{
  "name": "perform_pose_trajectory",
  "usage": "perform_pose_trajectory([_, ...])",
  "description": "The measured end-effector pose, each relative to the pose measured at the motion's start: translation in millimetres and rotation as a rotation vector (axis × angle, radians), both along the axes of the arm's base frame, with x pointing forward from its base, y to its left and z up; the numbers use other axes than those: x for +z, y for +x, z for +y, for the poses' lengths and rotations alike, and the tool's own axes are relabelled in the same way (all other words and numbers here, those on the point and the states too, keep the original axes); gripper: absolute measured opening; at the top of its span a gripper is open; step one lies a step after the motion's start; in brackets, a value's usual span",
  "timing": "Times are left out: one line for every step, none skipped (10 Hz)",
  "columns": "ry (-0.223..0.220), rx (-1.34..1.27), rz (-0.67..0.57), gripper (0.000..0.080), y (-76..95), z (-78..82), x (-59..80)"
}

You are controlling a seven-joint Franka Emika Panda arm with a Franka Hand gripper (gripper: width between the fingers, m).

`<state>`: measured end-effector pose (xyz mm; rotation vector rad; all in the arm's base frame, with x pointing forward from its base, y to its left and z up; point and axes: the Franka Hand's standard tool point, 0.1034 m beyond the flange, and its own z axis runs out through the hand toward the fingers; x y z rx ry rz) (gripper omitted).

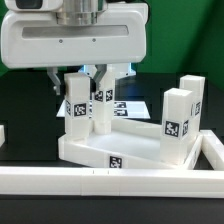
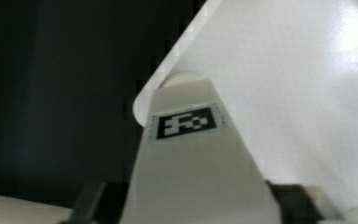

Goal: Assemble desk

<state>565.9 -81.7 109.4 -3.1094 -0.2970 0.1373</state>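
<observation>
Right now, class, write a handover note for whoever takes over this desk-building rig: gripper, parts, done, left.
Gripper: jaws straddle an upright leg; a firm grip is not confirmed.
Parts: desk slab lies behind the border rail. Four legs stand upright at the slab, two at the exterior view's left, two at its right.
Done: legs stood up.
Left: confirm each leg is seated; cannot tell from here.

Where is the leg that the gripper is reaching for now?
In the exterior view, the leg stands upright on the desk slab's left part, directly under the gripper, beside a second leg.
</observation>
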Motion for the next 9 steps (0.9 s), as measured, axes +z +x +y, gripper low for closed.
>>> perform_pose_trajectory([-0.001,-0.008,0.0,0.0288,0.0,0.0,0.0])
perform_pose_trajectory([-0.002,-0.026,0.0,0.0288,0.0,-0.1,0.0])
perform_pose_trajectory([-0.003,-0.036,0.0,0.0288,0.0,-0.1,0.0])
perform_pose_trajectory([-0.006,-0.071,0.0,0.0288,0.0,-0.1,0.0])
perform_pose_trajectory([-0.013,-0.192,0.001,0.0288,-0.3,-0.9,0.1])
perform_pose_trajectory([-0.018,-0.289,0.003,0.0288,-1.0,-3.0,-0.1])
perform_pose_trajectory([-0.02,-0.397,0.001,0.0289,-1.4,-4.3,-0.3])
perform_pose_trajectory([-0.027,-0.493,-0.001,0.0289,-1.7,-4.7,-0.6])
perform_pose_trajectory([-0.034,-0.569,-0.009,0.0289,-2.0,-5.1,-0.9])
